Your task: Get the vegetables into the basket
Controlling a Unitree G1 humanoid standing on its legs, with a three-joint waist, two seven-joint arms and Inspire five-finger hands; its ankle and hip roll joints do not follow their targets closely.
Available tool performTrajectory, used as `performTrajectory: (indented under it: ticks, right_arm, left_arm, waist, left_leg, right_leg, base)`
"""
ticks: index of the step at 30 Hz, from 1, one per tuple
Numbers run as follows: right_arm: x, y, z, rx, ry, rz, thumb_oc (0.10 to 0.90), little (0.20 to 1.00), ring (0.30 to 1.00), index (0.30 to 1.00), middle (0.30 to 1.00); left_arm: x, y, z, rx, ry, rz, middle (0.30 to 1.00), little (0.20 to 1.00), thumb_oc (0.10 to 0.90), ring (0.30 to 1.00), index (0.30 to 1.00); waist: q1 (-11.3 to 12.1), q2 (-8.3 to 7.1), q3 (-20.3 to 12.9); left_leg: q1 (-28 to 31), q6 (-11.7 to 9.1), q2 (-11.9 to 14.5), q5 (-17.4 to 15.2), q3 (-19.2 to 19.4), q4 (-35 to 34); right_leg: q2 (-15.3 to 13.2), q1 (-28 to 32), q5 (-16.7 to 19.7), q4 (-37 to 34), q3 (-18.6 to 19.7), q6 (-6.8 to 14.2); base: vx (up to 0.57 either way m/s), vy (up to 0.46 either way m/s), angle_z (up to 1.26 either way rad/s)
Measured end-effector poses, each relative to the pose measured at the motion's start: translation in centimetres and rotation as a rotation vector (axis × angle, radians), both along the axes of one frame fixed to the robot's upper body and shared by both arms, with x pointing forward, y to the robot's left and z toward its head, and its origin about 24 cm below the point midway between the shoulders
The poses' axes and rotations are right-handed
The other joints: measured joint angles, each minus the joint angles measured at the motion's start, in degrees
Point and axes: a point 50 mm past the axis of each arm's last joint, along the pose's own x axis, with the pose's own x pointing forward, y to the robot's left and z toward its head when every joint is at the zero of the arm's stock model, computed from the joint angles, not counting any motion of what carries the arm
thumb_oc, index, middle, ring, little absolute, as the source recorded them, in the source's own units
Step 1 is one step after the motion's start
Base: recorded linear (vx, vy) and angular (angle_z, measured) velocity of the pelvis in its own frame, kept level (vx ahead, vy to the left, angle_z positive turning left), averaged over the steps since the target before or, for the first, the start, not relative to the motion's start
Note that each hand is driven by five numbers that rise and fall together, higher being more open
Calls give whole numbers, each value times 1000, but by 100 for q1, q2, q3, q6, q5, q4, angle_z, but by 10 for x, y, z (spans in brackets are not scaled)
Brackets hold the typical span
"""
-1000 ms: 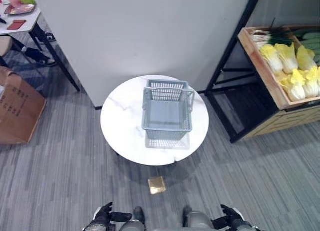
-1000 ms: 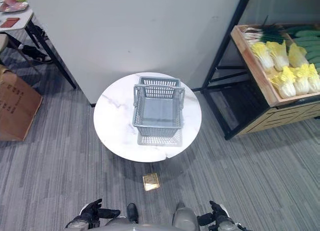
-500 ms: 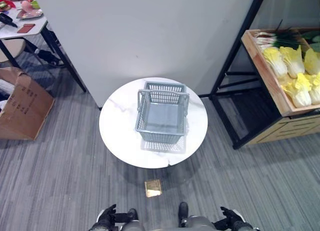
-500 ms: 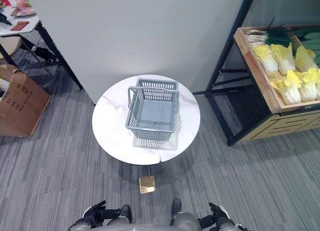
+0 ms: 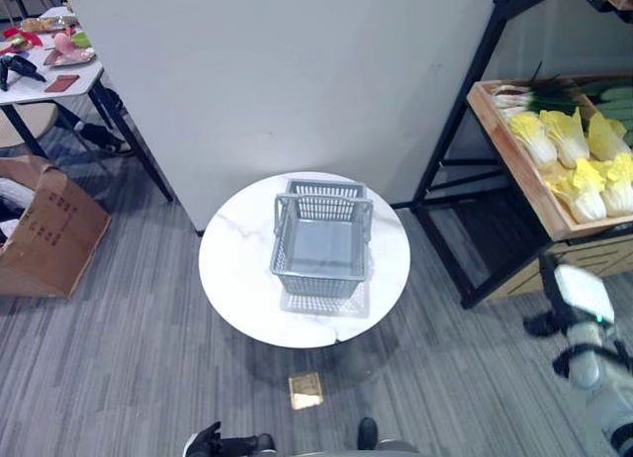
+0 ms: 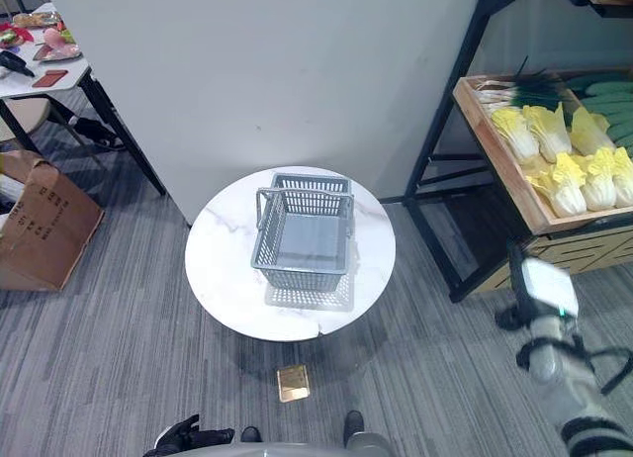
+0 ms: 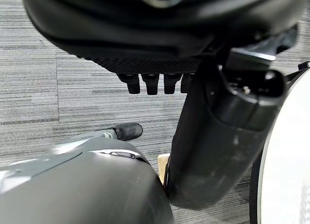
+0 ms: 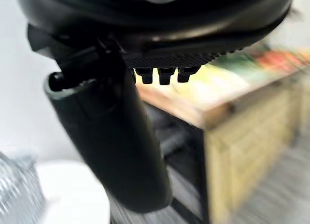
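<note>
A grey mesh basket [image 5: 321, 241] stands empty on the round white marble table [image 5: 232, 269]. The vegetables lie in a wooden crate [image 5: 514, 155] on the shelf at the right: yellow napa cabbages [image 5: 579, 155], scallions [image 5: 529, 76] and green cucumbers [image 5: 615, 86]. My right hand [image 6: 539, 289] is raised at the right, in front of and below the crate, open and holding nothing. Its fingers point towards the blurred crate [image 8: 227, 98]. My left hand [image 5: 210, 441] hangs low over the floor, open and empty; its wrist view shows the thumb [image 7: 213, 136] by the table's edge.
A black metal shelf frame [image 5: 465, 131] carries the crate. A white wall panel [image 5: 277, 71] stands behind the table. A cardboard box [image 5: 45, 229] and a cluttered table [image 5: 54, 66] sit at the far left. A small gold plate [image 5: 305, 390] lies on the carpet.
My right arm has lifted from the bottom edge up to the right side, towards the shelf. The camera has shifted a little. The basket and the left hand stay where they were.
</note>
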Motion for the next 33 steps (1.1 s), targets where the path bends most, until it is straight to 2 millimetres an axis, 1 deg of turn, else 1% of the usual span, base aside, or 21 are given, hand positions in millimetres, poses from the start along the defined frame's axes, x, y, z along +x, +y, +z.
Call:
performTrajectory:
  ticks: [1,3,5,6,7,8,9,11,13,14,15,16,19,20,23,25,28,29,31,33]
  right_arm:
    - [13,14,13,-10,-41,71,900,1000,1000,1000,1000]
    - [28,32,27,-25,-91,182,900,1000,1000,1000,1000]
    - [38,49,36,-34,-117,262,900,1000,1000,1000,1000]
    - [67,103,59,-34,-166,501,900,1000,1000,1000,1000]
    - [76,125,65,1,-175,567,900,1000,1000,1000,1000]
    - [85,143,73,38,-184,612,900,1000,1000,1000,1000]
    - [87,149,78,57,-194,642,900,1000,1000,1000,1000]
    - [96,172,88,77,-200,732,900,1000,1000,1000,1000]
    - [103,182,95,70,-197,763,900,1000,1000,1000,1000]
    - [105,183,99,70,-202,766,900,1000,1000,1000,1000]
    - [113,187,105,74,-208,758,900,1000,1000,1000,1000]
    - [117,187,107,67,-206,749,900,1000,1000,1000,1000]
    - [127,182,109,69,-192,696,900,1000,1000,1000,1000]
    - [135,177,110,83,-178,648,900,1000,1000,1000,1000]
    - [148,166,111,55,-140,559,900,1000,1000,1000,1000]
    - [151,159,111,49,-132,514,900,1000,1000,1000,1000]
    - [156,153,105,52,-100,463,900,1000,1000,1000,1000]
    - [161,151,101,80,-81,419,900,1000,1000,1000,1000]
    - [163,147,102,91,-79,384,900,1000,1000,1000,1000]
    - [165,145,103,90,-77,366,900,1000,1000,1000,1000]
  left_arm:
    - [1,0,0,8,-2,-25,1000,1000,900,1000,1000]
    - [5,1,1,17,-10,-59,1000,1000,900,1000,1000]
    - [7,0,2,21,-15,-81,1000,1000,900,1000,1000]
    - [14,-1,3,29,-30,-100,1000,1000,900,1000,1000]
    - [14,0,3,33,-33,-102,1000,1000,900,1000,1000]
    - [18,0,4,39,-42,-103,1000,1000,900,1000,1000]
    - [22,-1,5,40,-52,-115,1000,1000,900,1000,1000]
    - [28,-1,6,47,-74,-140,1000,1000,900,1000,1000]
    - [34,-2,8,46,-97,-150,1000,1000,900,1000,1000]
    - [36,-2,9,48,-106,-158,1000,1000,900,1000,1000]
    - [41,-2,11,55,-121,-175,1000,1000,900,1000,1000]
    - [44,-2,11,59,-127,-182,1000,1000,900,1000,1000]
    - [46,-2,12,60,-140,-163,1000,1000,900,1000,1000]
    - [53,-3,14,65,-156,-180,1000,1000,900,1000,1000]
    - [58,-5,15,58,-177,-175,1000,1000,900,1000,1000]
    - [63,-6,17,54,-192,-175,1000,1000,900,1000,1000]
    - [68,-9,18,46,-206,-175,1000,1000,900,1000,1000]
    - [72,-11,18,47,-213,-185,1000,1000,900,1000,1000]
    - [78,-13,20,55,-231,-192,1000,1000,900,1000,1000]
    - [80,-14,21,53,-237,-189,1000,1000,900,1000,1000]
  waist:
    - [4,-15,1]
    - [62,-17,1]
    - [125,-19,2]
    - [259,-36,21]
    - [392,-50,45]
    - [343,-83,68]
    - [408,-81,94]
    - [635,-145,154]
    - [728,-184,220]
    - [791,-188,258]
    - [761,-215,351]
    - [790,-218,391]
    - [862,-233,439]
    - [844,-229,545]
    - [856,-204,619]
    - [886,-179,722]
    - [932,-126,803]
    - [939,-91,847]
    - [961,-70,935]
    - [962,-59,957]
  left_leg:
    - [4,-48,-15,36,-4,-13]
    - [-9,-40,-31,49,-12,-14]
    - [-18,-39,-45,50,-18,-23]
    - [-15,-39,-70,52,-94,-31]
    - [-31,-38,-80,51,-123,-42]
    - [-17,-43,-83,56,-114,-47]
    - [-32,-42,-88,72,-139,-50]
    - [-51,-38,-106,80,-155,-57]
    - [-107,-28,-137,89,-221,-56]
    - [-140,-13,-150,102,-266,-57]
    - [-157,-5,-163,111,-294,-53]
    - [-170,-2,-168,117,-299,-53]
    - [-280,8,-183,131,-337,-72]
    - [-317,8,-175,132,-362,-64]
    - [-501,6,-171,134,-429,-20]
    - [-550,6,-168,139,-473,-11]
    - [-606,6,-169,139,-511,-9]
    - [-659,5,-175,141,-550,0]
    - [-760,2,-178,162,-602,19]
    - [-813,-1,-177,175,-620,19]
  right_leg:
    - [-4,36,43,-72,-10,-9]
    - [-17,60,94,-152,-22,-8]
    - [-22,94,137,-225,-29,-21]
    - [-17,159,207,-297,-130,-65]
    - [-56,167,199,-297,-170,-55]
    - [-22,159,199,-298,-134,-55]
    - [-29,165,200,-297,-179,-56]
    - [-46,150,199,-297,-189,-55]
    - [-76,134,192,-297,-249,-45]
    - [-91,134,190,-297,-296,-41]
    - [-101,125,191,-297,-312,-38]
    - [-107,119,192,-297,-320,-36]
    - [-120,30,189,-296,-358,-30]
    - [-112,9,189,-296,-379,-31]
    - [-110,-119,190,-296,-435,-32]
    - [-109,-136,191,-296,-474,-33]
    - [-110,-168,190,-296,-492,-33]
    - [-113,-199,190,-296,-513,-33]
    - [-116,-265,190,-296,-555,-33]
    - [-116,-302,191,-296,-576,-34]
  base:
    - [12,11,6]
    - [9,4,2]
    - [8,8,9]
    - [16,21,18]
    - [8,26,19]
    - [-8,13,9]
    - [-18,12,12]
    - [-35,11,10]
    - [-31,3,15]
    - [-32,10,20]
    - [-13,10,14]
    - [-26,10,14]
    - [-43,5,7]
    - [-49,8,6]
    - [-40,7,9]
    - [-24,5,11]
    - [-27,23,9]
    - [-27,25,9]
    - [-28,16,13]
    - [-8,4,9]
